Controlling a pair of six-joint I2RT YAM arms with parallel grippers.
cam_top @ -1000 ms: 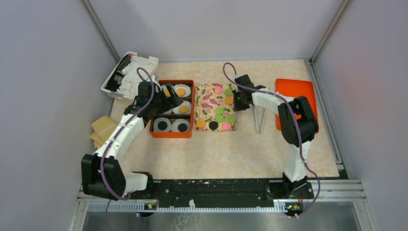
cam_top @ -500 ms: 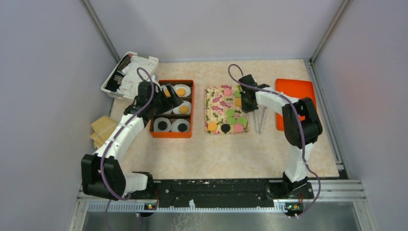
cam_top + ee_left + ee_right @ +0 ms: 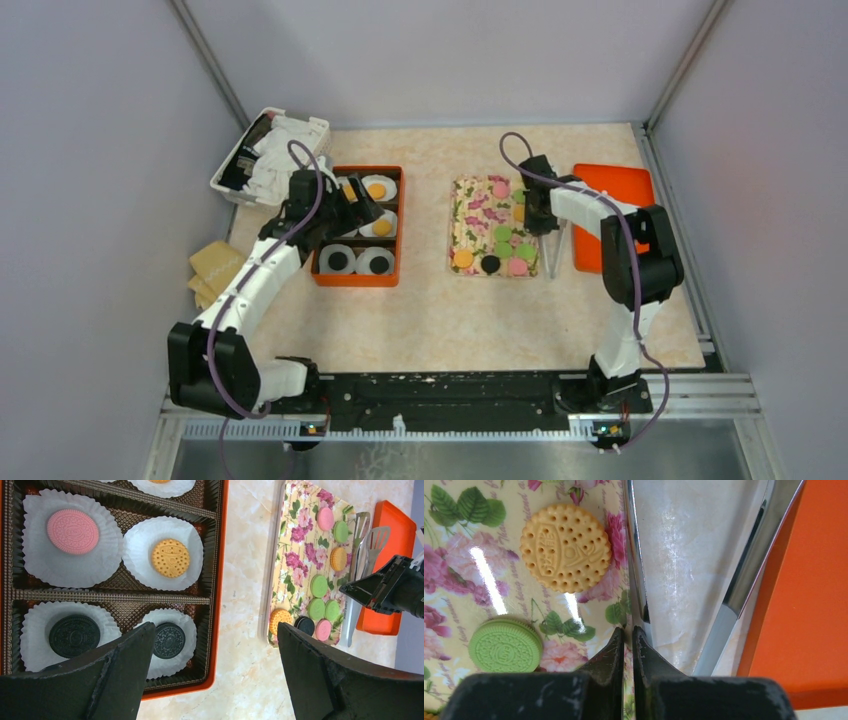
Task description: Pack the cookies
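**Box filled, nine cookies wait on the tray**

Here's the count. The cookies (image 3: 319,586) are split between two places. In the orange box (image 3: 220,555), the left wrist view shows a pink one, a tan one and two black ones, each sitting in its own white cup (image 3: 30,545). A fifth, orange, peeks in at the top edge. From above the left arm hides part of the box, but every cup is filled.

Over on the floral tray (image 3: 300,545), well apart from the box, nine are left: four green, two pink, two orange, one black. By my reckoning the job is all but done.

Now the grippers. The left gripper (image 3: 214,635) hangs over the middle of the box, jaws spread wide, nothing in them. The two black cookies sit just under its left finger.

The right gripper (image 3: 629,635) is pinched tight on the tray's right rim, flowered surface showing between its fingers. It holds the tray, not a cookie. A tan cookie and a green one lie just to the left of its tips, near but untouched.

The tongs (image 3: 361,530) lie flat between the tray and the orange lid (image 3: 395,540), with no gripper on them.
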